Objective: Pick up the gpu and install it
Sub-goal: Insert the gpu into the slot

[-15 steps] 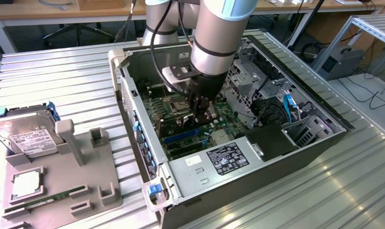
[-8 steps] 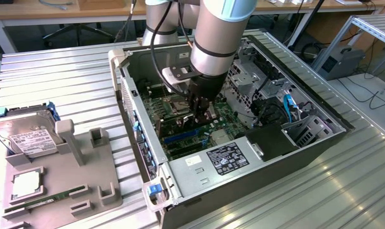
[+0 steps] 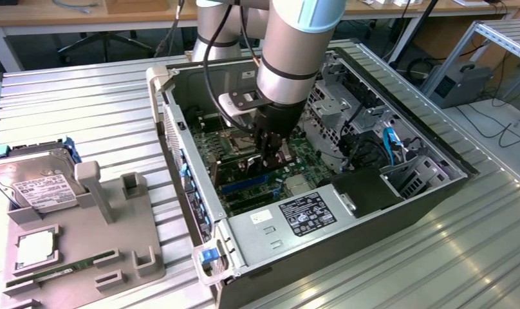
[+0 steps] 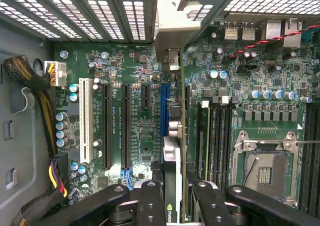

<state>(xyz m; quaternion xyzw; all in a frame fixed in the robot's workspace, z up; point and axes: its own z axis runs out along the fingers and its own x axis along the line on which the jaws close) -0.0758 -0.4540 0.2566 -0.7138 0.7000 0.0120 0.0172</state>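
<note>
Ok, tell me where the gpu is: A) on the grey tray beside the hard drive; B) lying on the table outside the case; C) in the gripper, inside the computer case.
C: the gripper holds the gpu edge-on above the motherboard, inside the case.

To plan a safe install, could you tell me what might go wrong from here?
1. The gpu, gripped by the tool, hangs edge-on by the blue slot; if misaligned, pressing may strain the board.
2. Its bracket sits close to the rear grille and might catch.
3. The memory sticks stand close beside it and could be scraped.
</note>
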